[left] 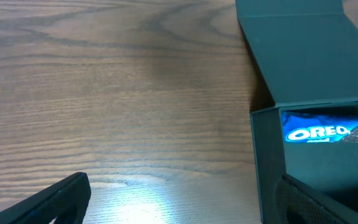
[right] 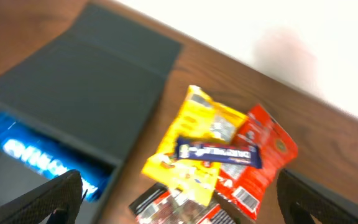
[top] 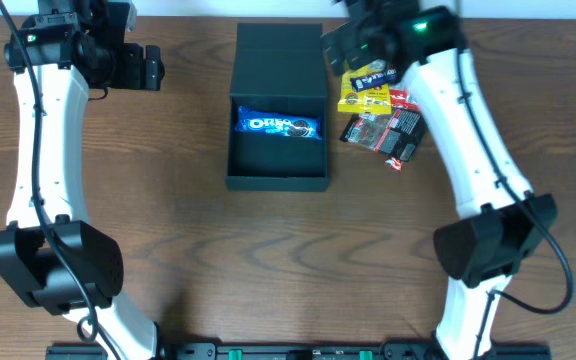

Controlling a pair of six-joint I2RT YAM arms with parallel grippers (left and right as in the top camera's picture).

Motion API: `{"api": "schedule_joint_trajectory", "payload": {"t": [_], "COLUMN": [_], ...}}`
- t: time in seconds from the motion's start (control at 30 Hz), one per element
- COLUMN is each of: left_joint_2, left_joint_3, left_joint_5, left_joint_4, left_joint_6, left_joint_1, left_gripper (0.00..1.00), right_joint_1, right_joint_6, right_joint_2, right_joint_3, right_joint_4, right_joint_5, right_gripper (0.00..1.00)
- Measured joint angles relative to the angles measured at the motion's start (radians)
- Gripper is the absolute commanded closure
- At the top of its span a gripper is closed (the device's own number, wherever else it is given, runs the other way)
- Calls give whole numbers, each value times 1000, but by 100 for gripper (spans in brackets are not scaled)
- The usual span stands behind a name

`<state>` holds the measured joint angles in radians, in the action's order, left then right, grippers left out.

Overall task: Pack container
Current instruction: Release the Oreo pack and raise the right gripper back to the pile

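Over the snack heap just right of the box [top: 277,150], the right pincer [right: 178,196] hung with its jaws wide and nothing between them. The left pincer [top: 156,67] stood well off to the left, equally wide and empty. The box sat mid-surface [top: 168,200], open, with its lid [top: 280,55] laid flat behind it. One Oreo pack [top: 278,126] lay inside, toward the hinge side.

I judged the step in hand to be picking the next snack. The blue bar [right: 216,152] lay across the yellow packet [right: 197,124], so I thought it best taken first. That called for a straight descent with the jaws across its narrow width, then a gentle close. A deeper bite risked catching the yellow film beneath, or dragging the red packet [right: 266,149] that touched it. The lift needed to clear the box wall, and the free front half looked the natural spot to set it down.

The box was matte charcoal-green card, stiff and straight-walled. The packets were glossy film with crimped ends, probably slippery. A black packet [top: 380,135] lay nearest me, flat. The surface was dark wood grain and threw some glare.
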<state>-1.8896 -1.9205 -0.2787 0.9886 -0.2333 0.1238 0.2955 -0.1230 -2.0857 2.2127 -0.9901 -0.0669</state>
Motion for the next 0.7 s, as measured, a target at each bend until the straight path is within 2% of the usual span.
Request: {"api": "schedule_joint_trajectory", "payload": {"t": [0.37, 0.7], "left_joint_2": [0, 0], "left_joint_3": [0, 0], "left_joint_5": [-4, -4], "left_joint_4": [1, 2], "left_joint_6": [0, 1], "left_joint_1": [0, 0], "left_gripper": [5, 5], "right_joint_1": [-103, -291], "right_joint_6": [139, 210], "right_joint_2": [-235, -293], "right_joint_3": [0, 0], "right_joint_4": [57, 64], "right_joint_5": [-75, -8], "right_gripper": [1, 1]}}
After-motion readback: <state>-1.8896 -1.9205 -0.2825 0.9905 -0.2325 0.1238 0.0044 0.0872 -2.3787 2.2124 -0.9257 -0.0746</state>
